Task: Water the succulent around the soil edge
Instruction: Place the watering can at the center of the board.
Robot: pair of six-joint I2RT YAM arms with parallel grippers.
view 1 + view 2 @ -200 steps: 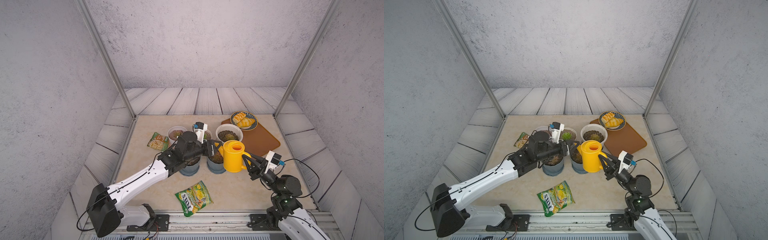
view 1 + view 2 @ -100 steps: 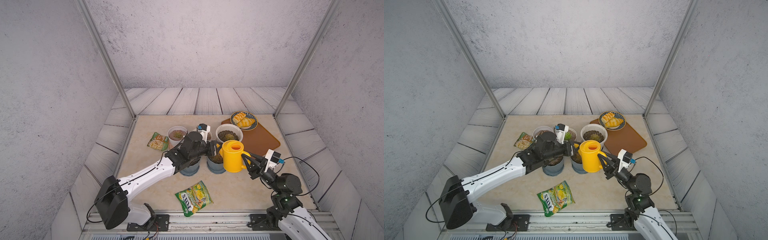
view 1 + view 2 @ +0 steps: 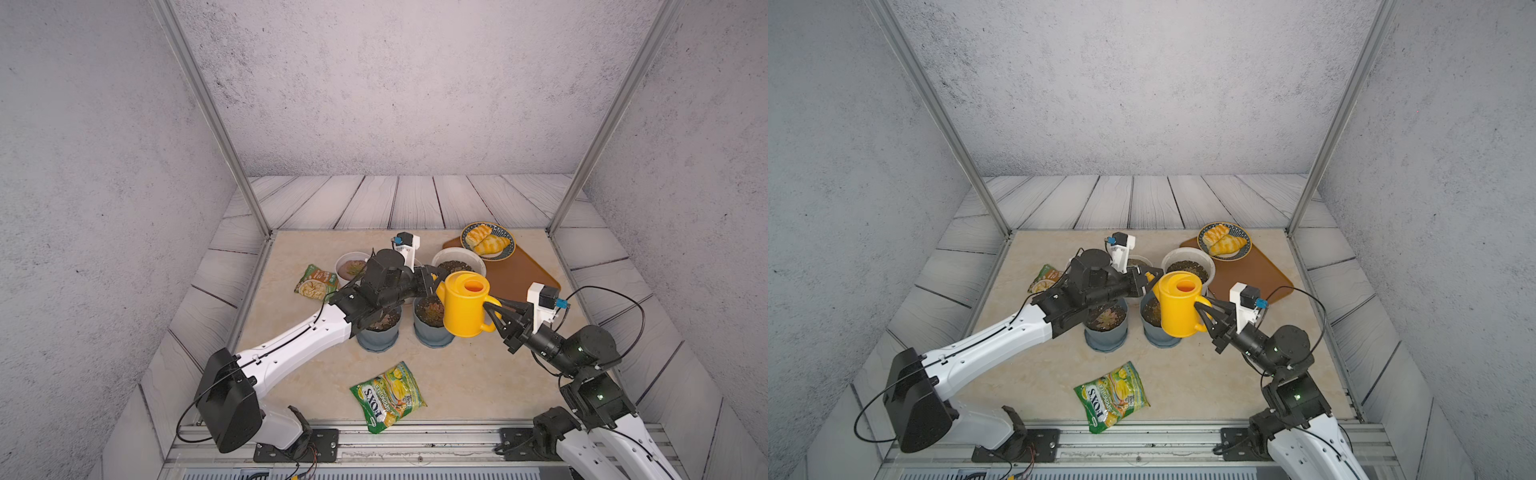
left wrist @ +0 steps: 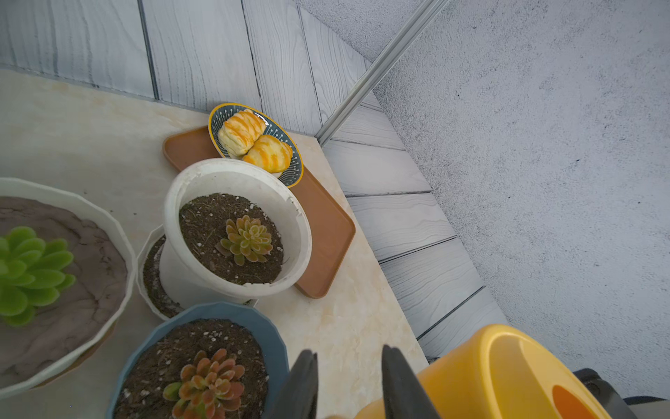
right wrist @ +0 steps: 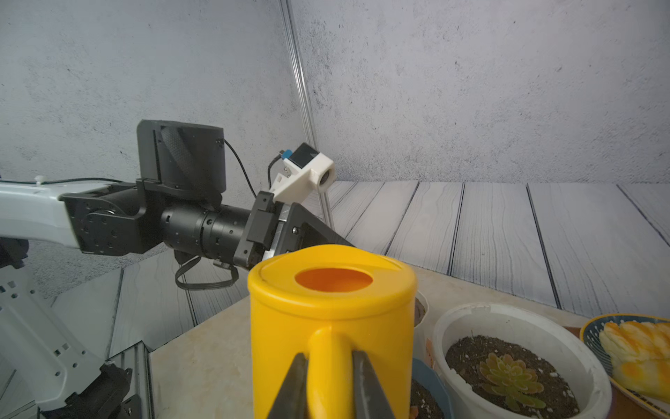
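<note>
A yellow watering can point(image 3: 463, 307) point(image 3: 1179, 307) hangs upright above the table, beside and partly over a blue pot point(image 3: 432, 338) that holds a reddish succulent point(image 4: 206, 381) in dark soil. My right gripper point(image 5: 330, 357) point(image 3: 492, 316) is shut on the can's handle. My left gripper point(image 4: 348, 351) point(image 3: 432, 282) reaches to the can's spout side. Its fingers stand apart, with bare table showing between the tips and a bit of yellow spout between them lower down. Whether they touch the spout I cannot tell.
A second blue pot point(image 3: 378, 332) lies under my left arm. Behind stand a white pot point(image 4: 203, 181) with a pale succulent and a wider white pot point(image 4: 90, 217) with a green one. A pastry plate point(image 3: 505, 253) rests on a brown tray point(image 3: 515, 274). Two snack bags point(image 3: 388, 395) point(image 3: 316, 282) lie flat.
My left arm has reached a little further forward to the can's spout, and its jaws have narrowed. The right gripper and the can have stayed almost still.
</note>
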